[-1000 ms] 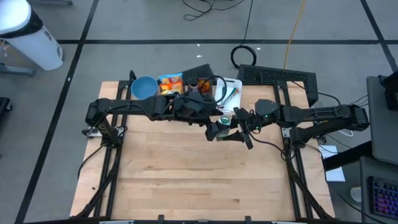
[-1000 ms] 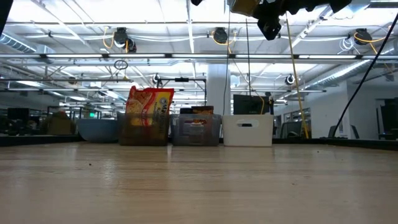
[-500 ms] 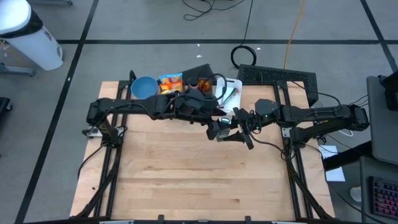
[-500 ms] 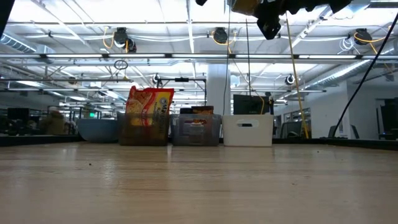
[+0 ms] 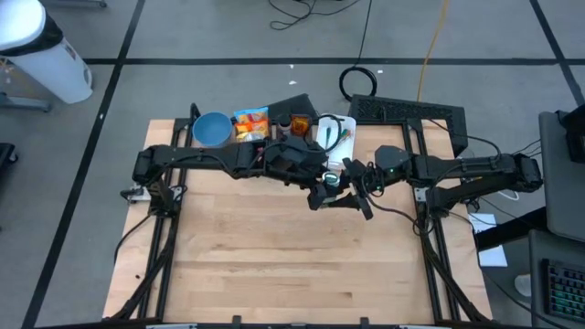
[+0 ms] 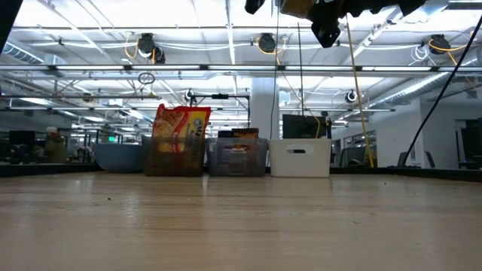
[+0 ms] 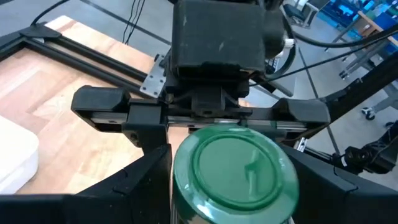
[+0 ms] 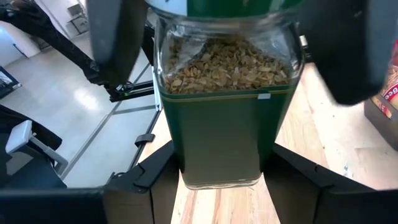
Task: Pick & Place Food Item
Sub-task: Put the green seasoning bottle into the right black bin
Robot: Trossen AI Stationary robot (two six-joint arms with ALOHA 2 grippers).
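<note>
Two grippers meet above the table [image 5: 274, 265]'s middle, near the bins along its far edge. Our right gripper [image 5: 336, 188] grasps the jar of dried flakes by its lower body, holding it in the air. Our left gripper [image 5: 315, 183] straddles the green lid [image 7: 233, 169], fingers [image 7: 134, 183] spread, not yet gripping. We judge this a handover; next, the left fingers must clamp before the right lets go.

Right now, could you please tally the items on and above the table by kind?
Green-lidded jar: 1
Blue bowl: 1
Snack bag: 1
Clear bins: 2
White bin: 1
Total: 6, not counting the other things in the bins
</note>
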